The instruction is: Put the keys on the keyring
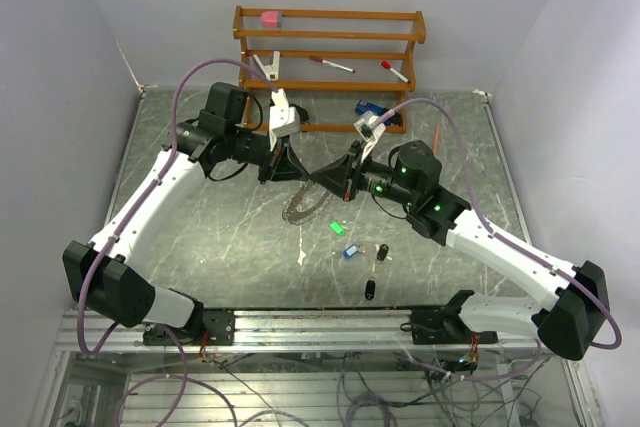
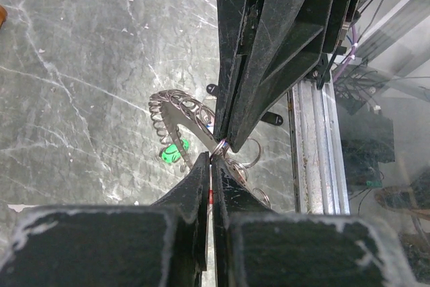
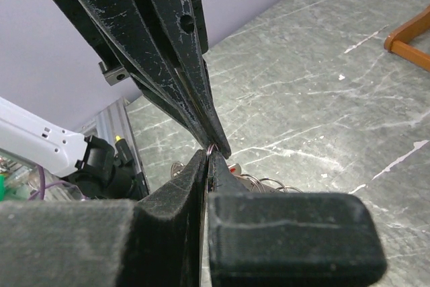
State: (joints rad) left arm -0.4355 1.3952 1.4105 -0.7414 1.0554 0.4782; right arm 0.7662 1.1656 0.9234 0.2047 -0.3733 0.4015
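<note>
**Both grippers pinching the keyring, keys waiting loose on the counter**

Starting from the near edge of the counter (image 1: 200, 247): one black key (image 1: 370, 290) is lying closest to it. The blue key (image 1: 349, 251) and the other black key (image 1: 383, 251) are sitting side by side a bit further in, and the green key (image 1: 337, 228) is lying nearer the middle. None of them is on the ring yet.

Over the middle, the left gripper (image 2: 211, 166) and right gripper (image 3: 204, 166) are meeting tip to tip. Both are squeezed tight on one small loop of the keyring (image 2: 176, 113), which is hanging under them.

My guess is they're prying that loop open. So I'd be holding firm with one gripper and twisting gently with the other, since thin metal slips easily.

The rack (image 1: 330, 17) is sitting along the far edge.
</note>
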